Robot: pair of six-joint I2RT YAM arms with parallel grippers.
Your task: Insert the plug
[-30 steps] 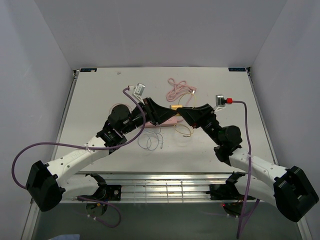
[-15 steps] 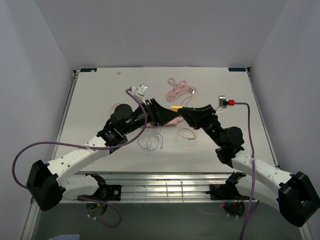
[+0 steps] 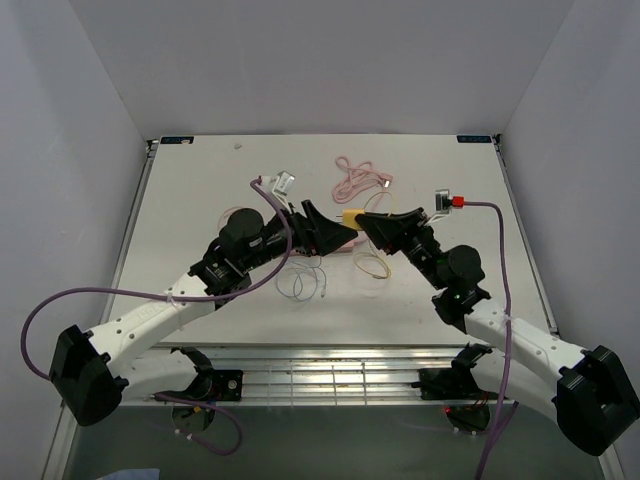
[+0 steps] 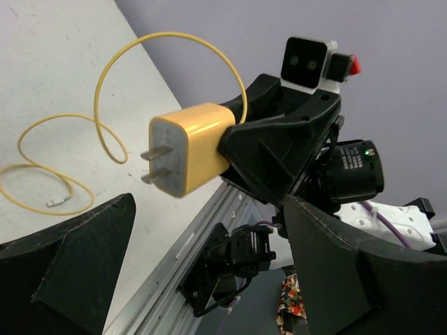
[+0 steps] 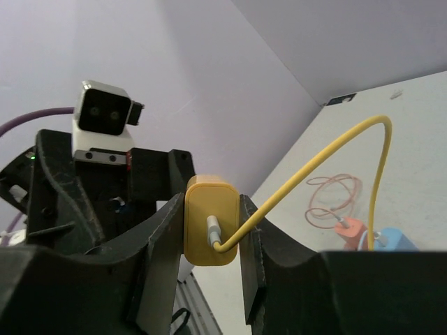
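Gripping the yellow plug (image 4: pixel 188 148) by its sides in the right gripper (image 5: pixel 211 202), raised above the middle of the table (image 3: pixel 200 190), prongs aimed at the left gripper (image 4: pixel 209 209) (yellow cable (image 4: pixel 167 35) arching from the plug's back down to the tabletop). Holding the left jaws spread wide and empty, just short of the prongs, not touching them.

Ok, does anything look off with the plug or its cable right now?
Nothing stands out. The yellow charger sits square in the right claw, prongs straight and aimed at the open left claw. Its yellow cable loops from the back, unkinked.
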